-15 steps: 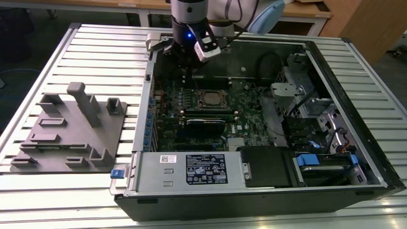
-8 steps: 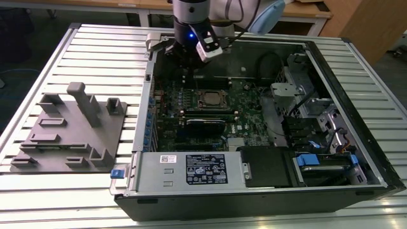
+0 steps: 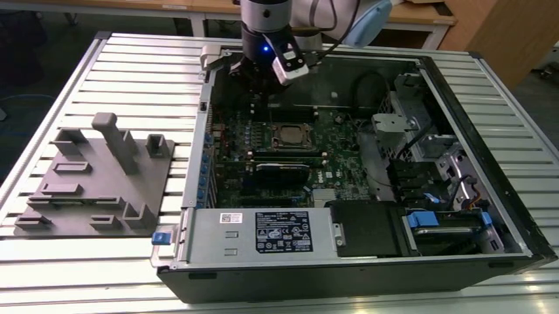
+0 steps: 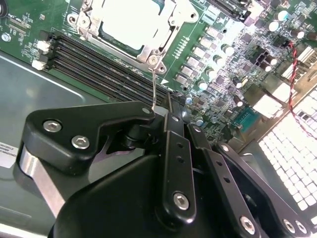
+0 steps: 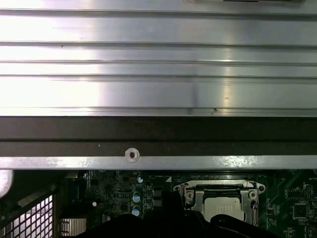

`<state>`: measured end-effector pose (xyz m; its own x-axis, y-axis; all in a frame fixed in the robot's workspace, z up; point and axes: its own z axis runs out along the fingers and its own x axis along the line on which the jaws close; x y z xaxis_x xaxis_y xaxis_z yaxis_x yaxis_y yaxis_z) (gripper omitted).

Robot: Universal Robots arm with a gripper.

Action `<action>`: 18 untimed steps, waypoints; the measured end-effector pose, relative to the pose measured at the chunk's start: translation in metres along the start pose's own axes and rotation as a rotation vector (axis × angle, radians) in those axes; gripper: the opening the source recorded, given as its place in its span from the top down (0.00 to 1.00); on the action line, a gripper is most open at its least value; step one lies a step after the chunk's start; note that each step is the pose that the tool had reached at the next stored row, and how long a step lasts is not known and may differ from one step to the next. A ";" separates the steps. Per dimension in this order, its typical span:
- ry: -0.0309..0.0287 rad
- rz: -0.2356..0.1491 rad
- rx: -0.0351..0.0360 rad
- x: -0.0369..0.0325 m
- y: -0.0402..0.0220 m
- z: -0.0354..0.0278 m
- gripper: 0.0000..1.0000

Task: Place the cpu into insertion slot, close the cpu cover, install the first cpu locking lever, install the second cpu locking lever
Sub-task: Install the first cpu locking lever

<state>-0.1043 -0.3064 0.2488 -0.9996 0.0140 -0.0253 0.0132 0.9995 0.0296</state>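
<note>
The pale grey robot arm (image 3: 262, 16) is reaching down from the far side of the slatted aluminium table (image 3: 131, 72), its wrist pointing nearly straight down into the open black desktop computer case (image 3: 454, 98). Its black gripper (image 3: 255, 82) is hanging over the far edge of the green motherboard (image 3: 341, 150), just beyond the square silver-framed insertion slot (image 3: 272, 136).

In the second wrist view, the gripper (image 4: 166, 111) is showing its fingers (image 4: 171, 148) drawn together beside the free end of a thin silvery wire locking lever (image 4: 155, 89). The lever is rising from the slot's corner up to the fingertips. The flat square cpu with its pale metal face (image 4: 131, 22) is sitting in the slot, and the thin silvery cpu cover (image 4: 148, 49) is lying down around it. Long black memory slots (image 4: 99, 64) are running just beside the socket.

The first wrist view is looking the other way, across the case's dark rim (image 5: 158, 134) to the table slats (image 5: 158, 59), with the cpu (image 5: 223, 207) and cover (image 5: 218, 187) below.

The exterior view is also taking in a grey moulded fixture tray (image 3: 96, 190) lying on the table, at the exterior view's left.
</note>
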 end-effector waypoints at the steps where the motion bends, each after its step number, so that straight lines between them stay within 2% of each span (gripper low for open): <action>1: 0.0001 0.000 0.0001 -0.0006 0.0000 0.0000 0.89; 18: 0.0000 0.000 0.0000 -0.0093 0.0001 0.0002 0.89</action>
<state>-0.0949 -0.3064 0.2488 -0.9996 0.0140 -0.0253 0.0133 0.9995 0.0297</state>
